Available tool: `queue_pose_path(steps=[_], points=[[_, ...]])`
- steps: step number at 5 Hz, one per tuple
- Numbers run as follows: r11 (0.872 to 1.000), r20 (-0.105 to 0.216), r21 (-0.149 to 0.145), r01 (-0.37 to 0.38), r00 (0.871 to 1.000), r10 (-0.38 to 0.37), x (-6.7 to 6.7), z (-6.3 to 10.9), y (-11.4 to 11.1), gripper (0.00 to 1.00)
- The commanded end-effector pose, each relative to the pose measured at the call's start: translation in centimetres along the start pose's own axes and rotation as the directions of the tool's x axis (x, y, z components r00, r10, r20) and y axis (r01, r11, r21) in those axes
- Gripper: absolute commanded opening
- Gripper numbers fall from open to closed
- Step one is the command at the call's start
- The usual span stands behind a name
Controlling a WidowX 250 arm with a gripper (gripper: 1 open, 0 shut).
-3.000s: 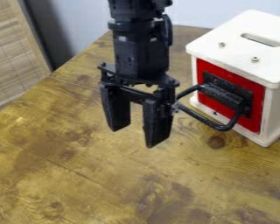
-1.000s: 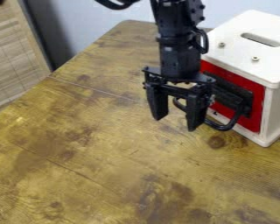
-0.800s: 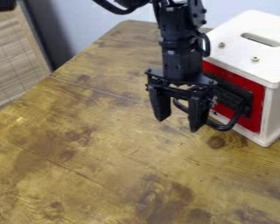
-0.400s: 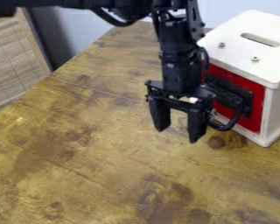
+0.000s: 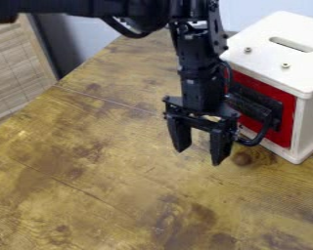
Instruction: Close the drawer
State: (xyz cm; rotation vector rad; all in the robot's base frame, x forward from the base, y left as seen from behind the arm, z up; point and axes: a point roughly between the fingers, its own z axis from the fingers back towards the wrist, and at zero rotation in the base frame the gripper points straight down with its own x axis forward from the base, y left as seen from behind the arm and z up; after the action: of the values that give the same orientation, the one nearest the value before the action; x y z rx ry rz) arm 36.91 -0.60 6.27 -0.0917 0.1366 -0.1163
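Observation:
The drawer [image 5: 266, 107] has a red front with a black panel and a black loop handle [image 5: 252, 135]; it sits in a small white box [image 5: 280, 54] at the right of the wooden table [image 5: 81, 186]. The red front looks close to flush with the box. My black gripper [image 5: 201, 146] hangs just left of the drawer front, fingers pointing down and spread apart, open and empty. Its right finger [image 5: 222, 146] stands right beside the loop handle; whether they touch I cannot tell. The arm hides the left part of the drawer front.
The white box has a slot [image 5: 293, 44] in its top. A woven wicker panel [image 5: 16, 59] stands at the far left beyond the table edge. Bare worn wood stretches left of and in front of the gripper.
The gripper has travelled from the table's middle right toward the drawer front, then dropped slightly lower and nearer the camera. The loop handle now sits as close to the box as three seconds ago.

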Motion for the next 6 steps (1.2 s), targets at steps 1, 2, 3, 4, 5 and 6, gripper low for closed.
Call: queue_pose_path(steps=[1, 2, 3, 4, 5, 6], points=[[1.000, 0.089, 0.005, 0.009, 0.996, -0.010, 0.19, 2.59, -0.39, 1.00], [1.000, 0.098, 0.006, 0.009, 0.995, -0.010, 0.24, 2.37, -0.35, 1.00], [1.000, 0.110, 0.007, 0.006, 0.994, -0.007, 0.24, 2.18, -0.28, 1.00], [1.000, 0.124, 0.009, 0.002, 0.992, -0.003, 0.30, 2.02, -0.21, 1.00], [1.000, 0.139, 0.011, -0.001, 0.990, 0.000, 0.37, 1.97, -0.10, 1.00], [1.000, 0.145, 0.009, -0.007, 0.989, 0.006, 0.45, 1.67, -0.14, 1.00]])
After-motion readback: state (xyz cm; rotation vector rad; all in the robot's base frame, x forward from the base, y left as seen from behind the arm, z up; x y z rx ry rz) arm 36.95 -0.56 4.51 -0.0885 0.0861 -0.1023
